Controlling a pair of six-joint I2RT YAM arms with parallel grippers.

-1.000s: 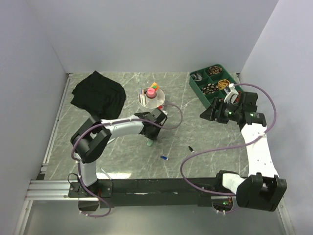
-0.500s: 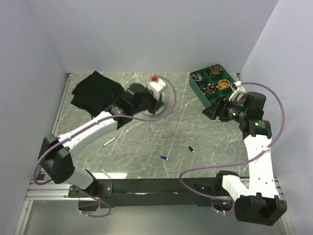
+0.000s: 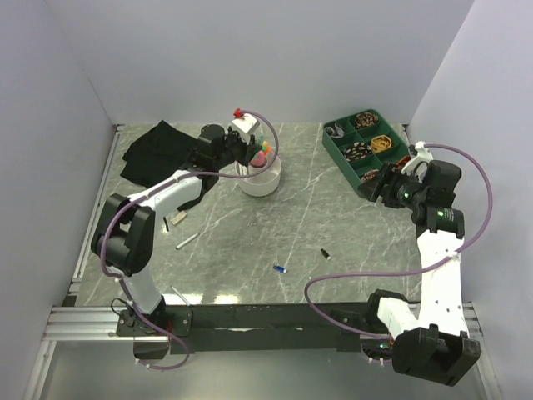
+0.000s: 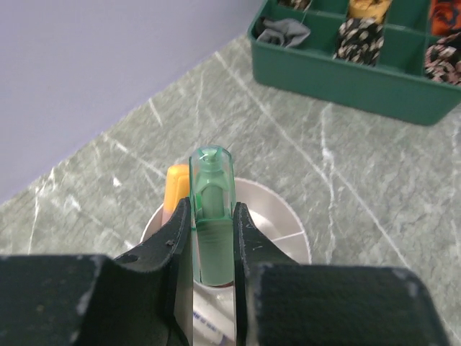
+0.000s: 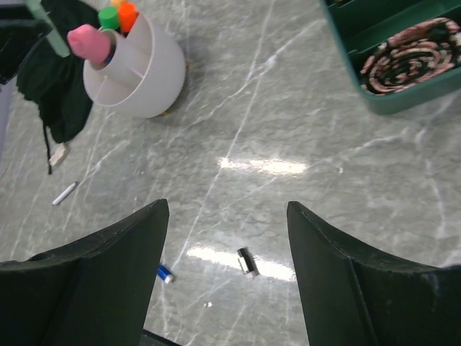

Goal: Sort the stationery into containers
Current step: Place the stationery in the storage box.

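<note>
Left hand (image 4: pixel 210 210), frame centre, pinches stubby green highlighter (image 4: pixel 211 176) over round white divided bowl (image 4: pixel 282 218). Right hand (image 5: pixel 227 209) wide above marble counter (image 5: pixel 288 108).

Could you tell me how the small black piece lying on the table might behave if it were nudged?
The small black piece looks like a short cylinder lying on its side, so it would probably roll. It is tiny next to the right gripper, so likely very light. The table looks glossy, so it may also skid.
</note>
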